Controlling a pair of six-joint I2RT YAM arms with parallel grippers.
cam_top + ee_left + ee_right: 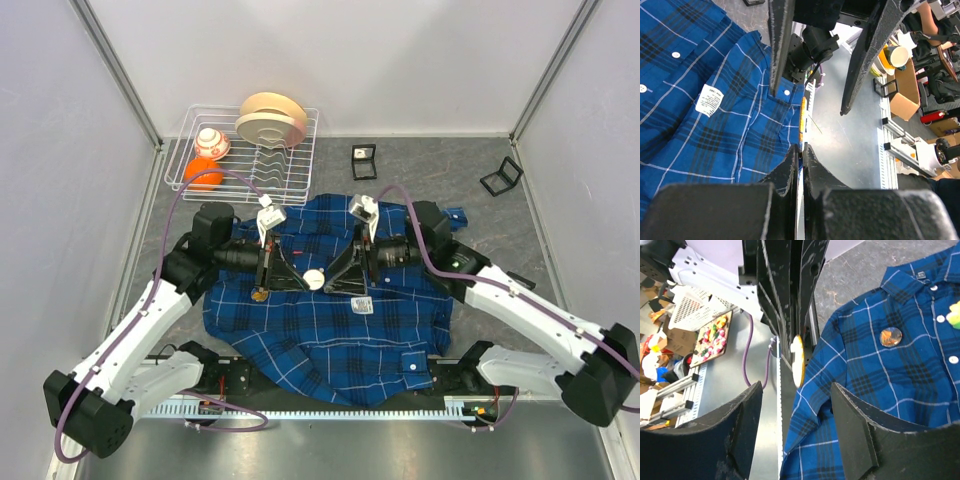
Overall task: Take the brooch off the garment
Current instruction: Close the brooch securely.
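Garment: dark-blue plaid garment (330, 335) spread flat mid-table, collar toward 9 o'clock, a sleeve reaching the base rail at 6 o'clock.
Brooch: round brooch (314, 279), white face and yellow rim, over the shirt's middle, between the two arms' tips. Cannot tell whether it touches the cloth.
Left gripper: left gripper (801, 146) comes in from 9 o'clock, with its jaws pinched narrow on the brooch's edge.
Right gripper: right gripper (796, 386) comes in from 3 o'clock, jaws wide and holding nothing, facing the brooch edge-on.
Brown pin: brown pin (890, 336) lies on the cloth below the left gripper.
Edges: wire rack (175, 165) at 11 o'clock, close to the shirt's corner, and two black stands (364, 162) at 12 and 2 o'clock.
Open room: bare table (420, 170) from 12 to 2 o'clock.
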